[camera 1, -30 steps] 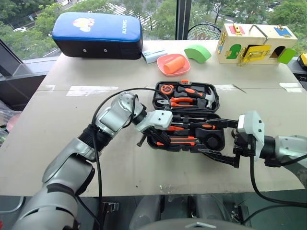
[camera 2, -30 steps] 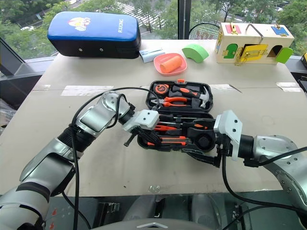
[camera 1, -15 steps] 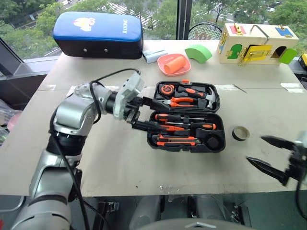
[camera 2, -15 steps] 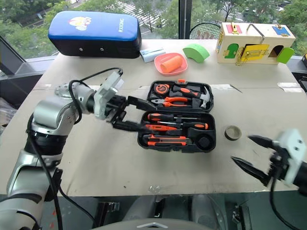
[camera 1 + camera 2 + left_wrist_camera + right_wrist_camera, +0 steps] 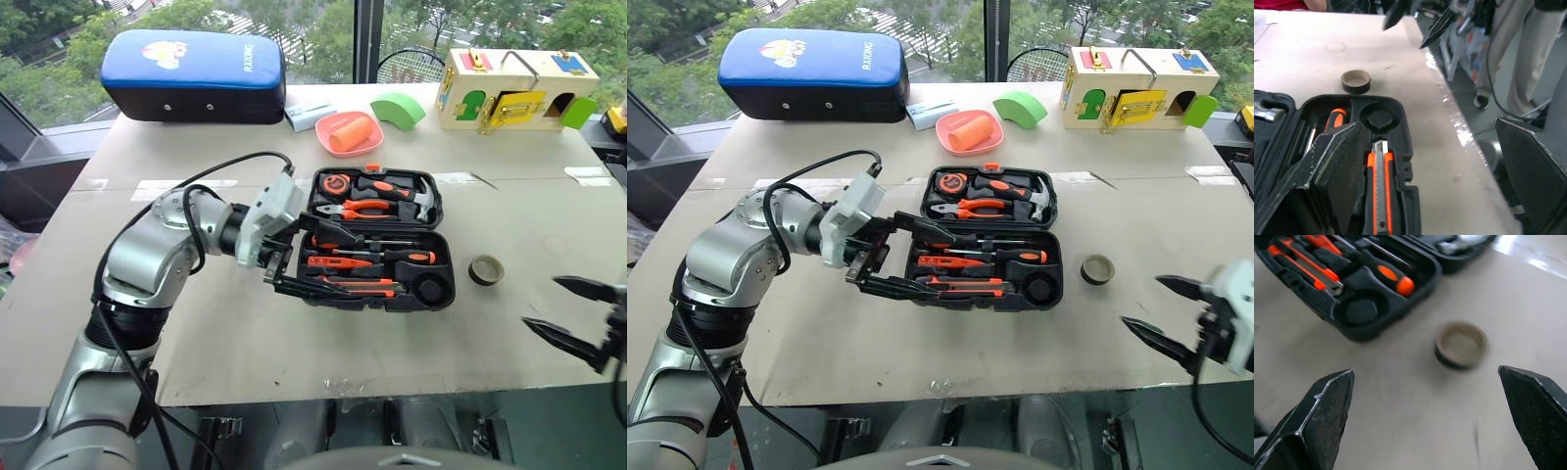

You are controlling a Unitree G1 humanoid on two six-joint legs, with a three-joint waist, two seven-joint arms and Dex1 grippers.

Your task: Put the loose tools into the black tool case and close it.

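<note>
- The black tool case (image 5: 377, 243) lies open on the worktop (image 5: 245, 333), with the utility knife (image 5: 361, 285) and screwdrivers (image 5: 377, 257) in its near half.
- The small dark tape roll (image 5: 484, 269) sits loose on the worktop, just right of the case.
- The left gripper (image 5: 312, 260) hovers over the case's left edge, jaws spread, grasping nothing.
- The right gripper (image 5: 573, 314) hangs off the worktop's near right edge, released and empty.

Both end effectors (image 5: 312, 257) (image 5: 578, 318) agape, empty.
</note>
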